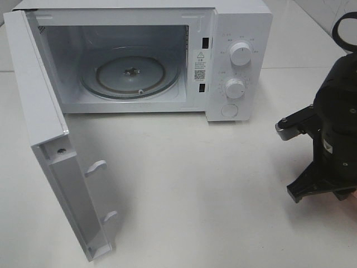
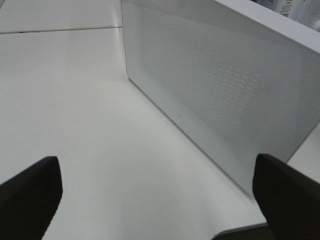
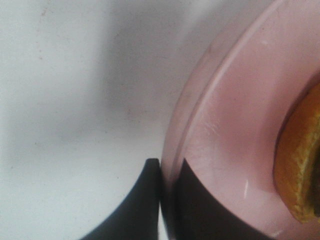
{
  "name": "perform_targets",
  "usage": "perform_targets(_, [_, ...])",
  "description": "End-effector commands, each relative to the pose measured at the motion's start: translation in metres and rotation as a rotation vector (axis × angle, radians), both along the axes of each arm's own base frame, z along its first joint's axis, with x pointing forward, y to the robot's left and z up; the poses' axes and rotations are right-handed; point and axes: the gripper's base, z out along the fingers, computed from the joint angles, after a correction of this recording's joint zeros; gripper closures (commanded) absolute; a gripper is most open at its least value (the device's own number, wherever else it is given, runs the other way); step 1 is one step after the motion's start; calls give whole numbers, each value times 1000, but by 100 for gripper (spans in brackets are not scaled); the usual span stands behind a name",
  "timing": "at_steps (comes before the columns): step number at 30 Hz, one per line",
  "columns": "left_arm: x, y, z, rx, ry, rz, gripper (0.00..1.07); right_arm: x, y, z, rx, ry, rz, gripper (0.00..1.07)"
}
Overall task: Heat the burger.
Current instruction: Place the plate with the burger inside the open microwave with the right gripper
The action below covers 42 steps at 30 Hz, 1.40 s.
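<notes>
In the right wrist view my right gripper (image 3: 167,167) is shut on the rim of the round pink plate (image 3: 230,150). One finger sits under the rim and the other over it. The burger (image 3: 297,165) shows only as an orange-brown edge on the plate. In the exterior high view the right arm (image 1: 332,128) stands at the right edge of the table, and the plate and burger are hidden behind it. My left gripper (image 2: 156,165) is open and empty, facing the outer side of the microwave door (image 2: 215,90).
The white microwave (image 1: 240,22) stands at the back with its door (image 1: 39,111) swung wide open to the left. Its glass turntable (image 1: 131,75) is bare. Two knobs (image 1: 241,53) sit on its right panel. White tabletop (image 1: 195,184) stretches in front.
</notes>
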Motion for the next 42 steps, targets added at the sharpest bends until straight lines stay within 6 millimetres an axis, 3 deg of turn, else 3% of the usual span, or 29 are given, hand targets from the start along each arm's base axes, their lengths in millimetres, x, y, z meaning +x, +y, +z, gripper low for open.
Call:
perform_targets(1, [-1,0,0,-10,-19,-1,11,-5,-2,8,-54,-5,26,107])
perform_targets(14, [-1,0,0,-10,-19,-1,11,-31,7,24,-57,-22,86,107])
perform_targets(42, [-1,0,0,-10,-19,-1,11,-77,62,34,-149,8,412,107])
